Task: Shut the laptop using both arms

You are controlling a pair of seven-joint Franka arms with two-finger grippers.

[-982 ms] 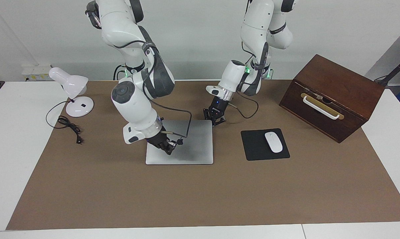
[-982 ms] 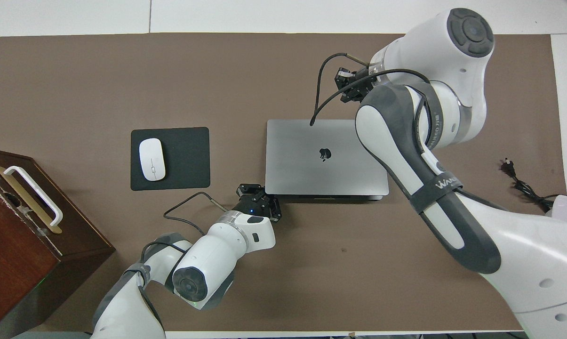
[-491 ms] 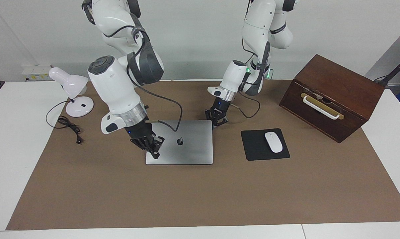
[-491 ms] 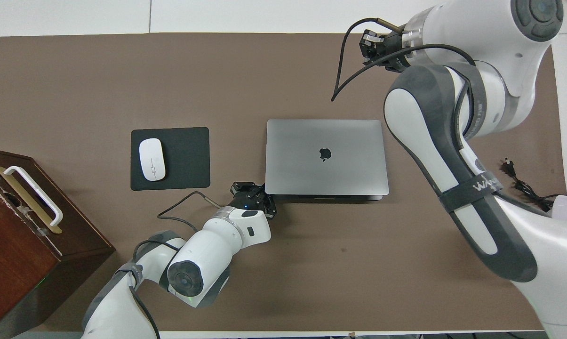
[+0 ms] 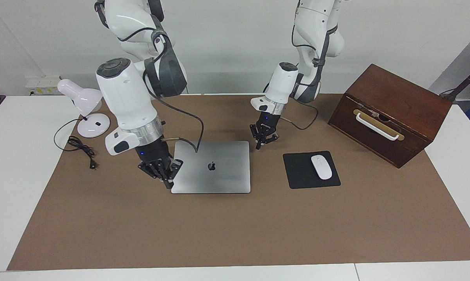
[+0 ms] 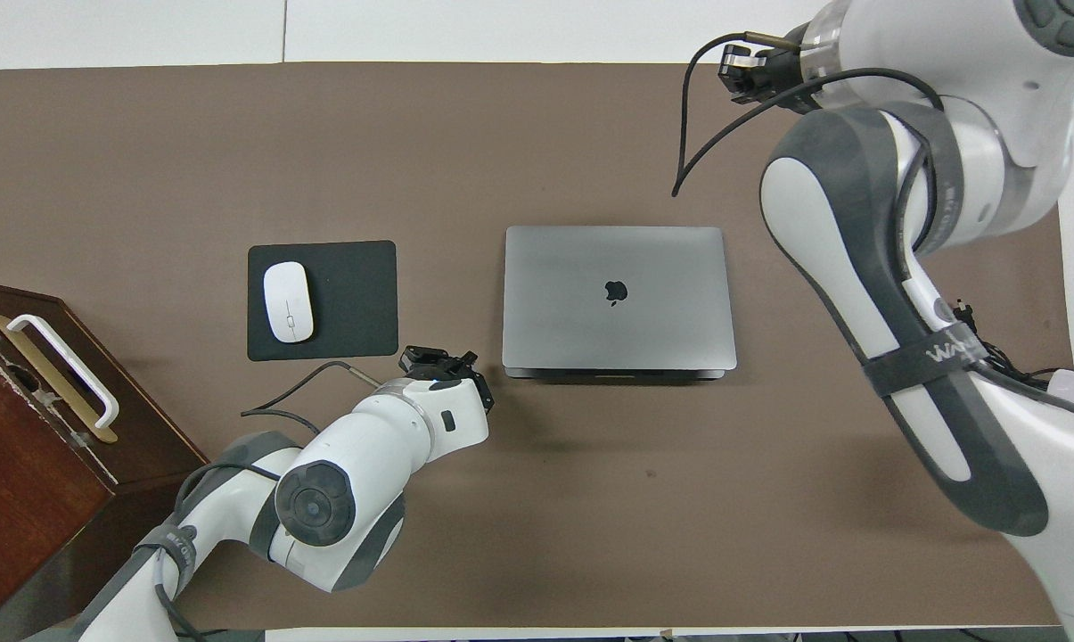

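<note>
Laptop (image 5: 211, 167) lies shut flat on the brown mat, beside the black mouse pad (image 5: 311, 170); thin matte silver slab, rounded corners, dark logo up. Left gripper (image 5: 260, 146), fingertips pinched together, empty, over the mat by a front corner. Right gripper (image 5: 167, 181), same, raised high, past the opposite corner. Job looks done: best to lift both straight up, no dragging across the lid.

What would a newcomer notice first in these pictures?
The closed silver laptop lies flat in the middle of the brown mat, apple logo up. The right gripper hangs high, well past its far corner toward the right arm's end of the table, the left gripper just off its corner nearest the robots. A dark wooden box stands at the left arm's end.
</note>
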